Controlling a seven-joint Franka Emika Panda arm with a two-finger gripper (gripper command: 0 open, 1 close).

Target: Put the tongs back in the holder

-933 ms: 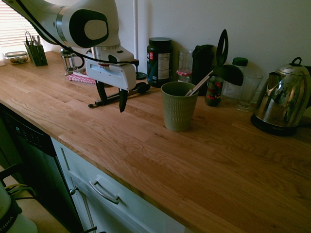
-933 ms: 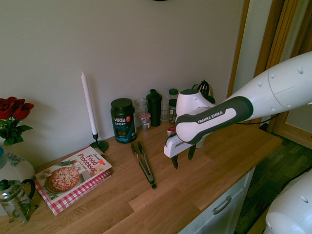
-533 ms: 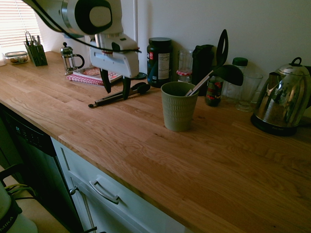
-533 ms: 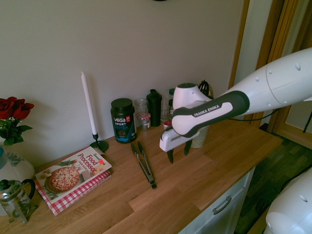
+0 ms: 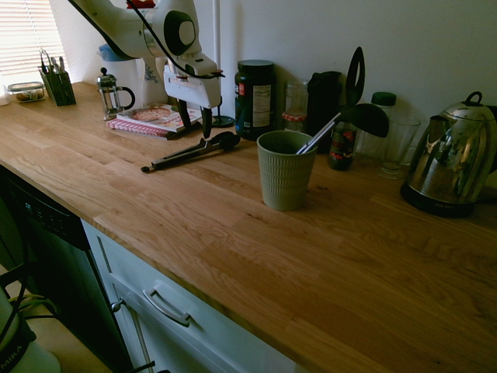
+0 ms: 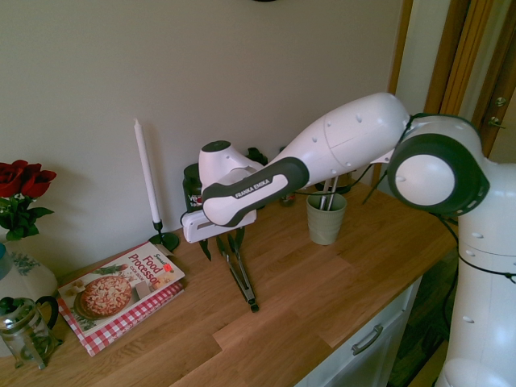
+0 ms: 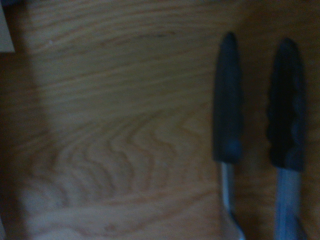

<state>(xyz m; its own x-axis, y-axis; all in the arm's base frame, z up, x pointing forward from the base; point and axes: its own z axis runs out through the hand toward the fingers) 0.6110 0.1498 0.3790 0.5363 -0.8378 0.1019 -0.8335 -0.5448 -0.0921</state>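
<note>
Wood, warm and brown, runs right under me: this is the counter (image 5: pixel 233 241), and here we are, live above it! My white arm (image 6: pixel 330 141) reaches across, and out at its end my claw (image 5: pixel 196 132) hangs wide open, nothing between the fingers, over the tip end of the tongs. Judging by that, the grab is the job in hand, with the whole trip to the cup to come.

Big dark tub (image 5: pixel 255 101) close by, folks! Swing wide on that side and I could knock it. The cookbook (image 5: pixel 151 118) lies near too, and a low, careless sweep might catch its edge.

Now the green cup (image 5: pixel 286 175), upright, well apart from the tongs, and it's occupied: a black ladle (image 5: pixel 365 120) leans out over the rim. Come in crooked and I could jam on those handles, or tip the cup with a sideways shove.

And here's the prize, the tongs (image 6: pixel 242 278), flat on the counter, arms spread! Trouble spot: if I close off-centre, I may pinch only one arm, and the pair could twist or slip as I lift. Smallest of all, the black tips (image 7: pixel 227 100): drop too low beside them and my fingers could scrape wood; stay too high and I'd grab air.
</note>
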